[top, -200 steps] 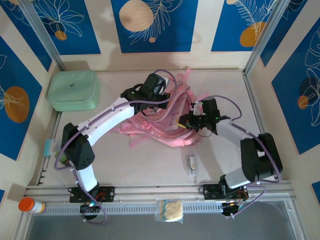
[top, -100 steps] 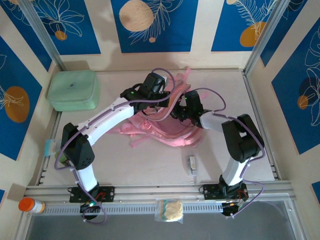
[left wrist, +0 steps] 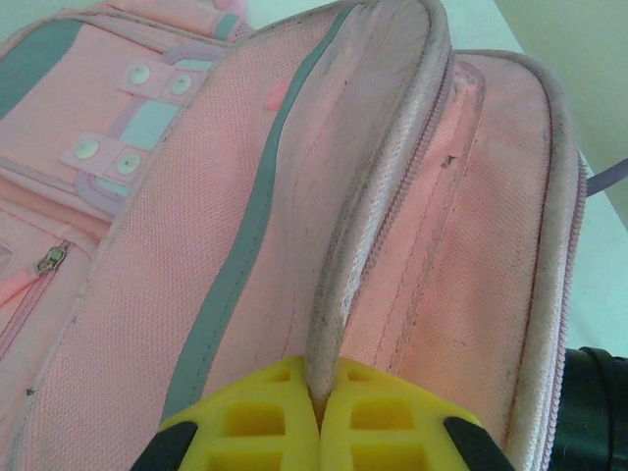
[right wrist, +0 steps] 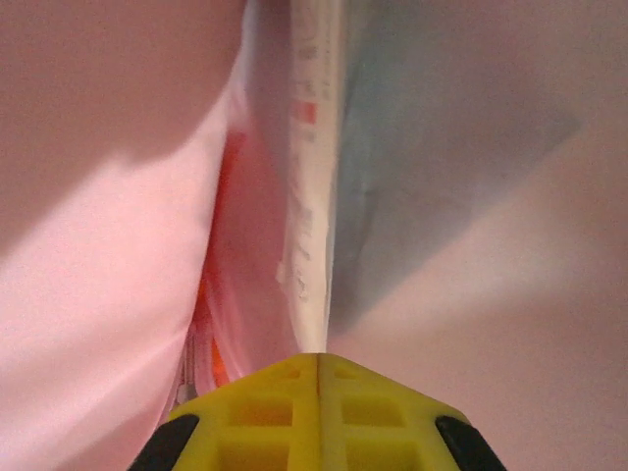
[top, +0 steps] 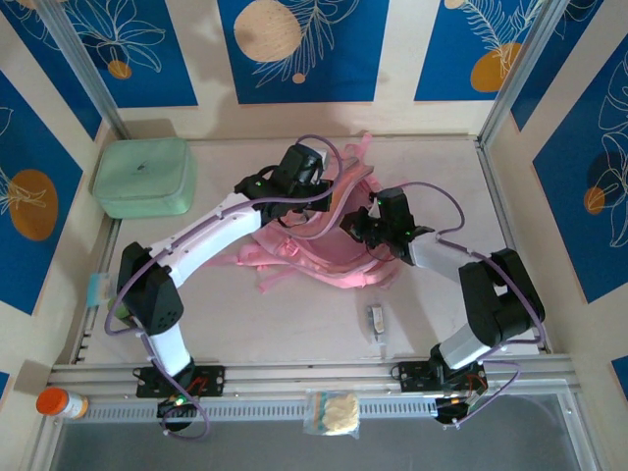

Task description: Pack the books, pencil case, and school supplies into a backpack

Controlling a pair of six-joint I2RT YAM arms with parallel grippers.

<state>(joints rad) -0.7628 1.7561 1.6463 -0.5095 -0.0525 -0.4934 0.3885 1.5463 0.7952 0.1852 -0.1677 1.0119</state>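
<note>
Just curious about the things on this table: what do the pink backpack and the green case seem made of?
The backpack looks like matte woven cloth: fine weave grain, stitched seams, a soft rim pinched in the left gripper. The green case looks smooth with rounded corners, perhaps moulded shell or coated fabric; the top view leaves that open.

The zip case [top: 144, 177] lies behind-left of the backpack [top: 324, 265]; school supplies [top: 375, 322] lie before it, rightward.
</note>
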